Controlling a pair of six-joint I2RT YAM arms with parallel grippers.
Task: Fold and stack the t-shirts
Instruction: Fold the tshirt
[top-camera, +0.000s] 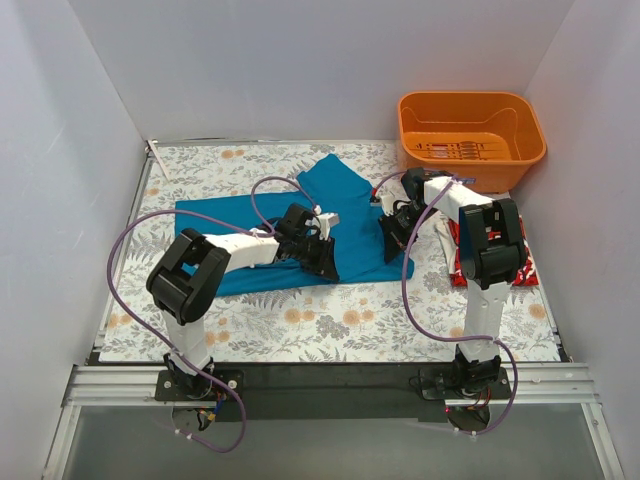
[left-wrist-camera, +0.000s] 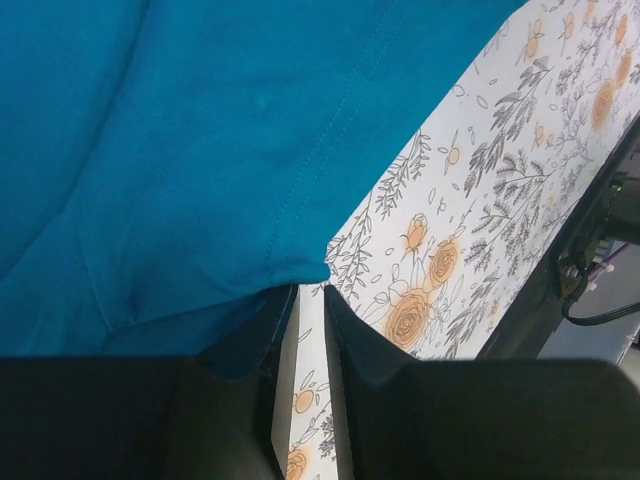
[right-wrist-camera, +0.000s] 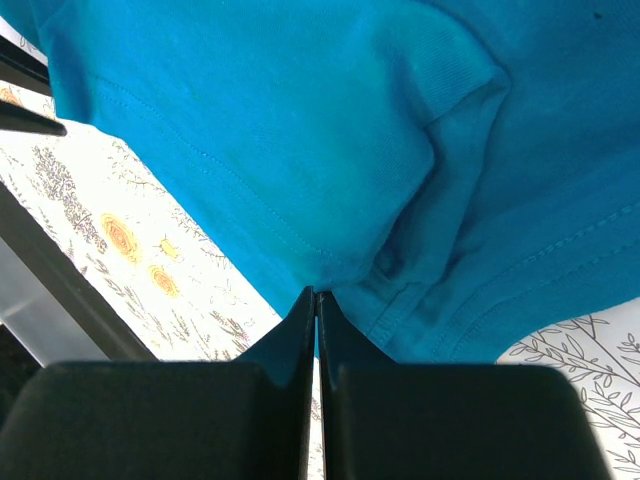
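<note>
Top external shows orange basket (top-camera: 500, 170) beyond the teal t-shirt (top-camera: 355, 220).

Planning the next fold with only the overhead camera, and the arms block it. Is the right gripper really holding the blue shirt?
Observer: Yes. The right gripper is shut, its tips pinching the hem of the blue shirt, which puckers beside them.
Operator: And the left?
Observer: The left gripper shows a narrow gap, and the flowered table cover is visible through it.
Operator: Any cloth in that gap?
Observer: No. A corner of the shirt lies just at the tips, not between them.
</note>
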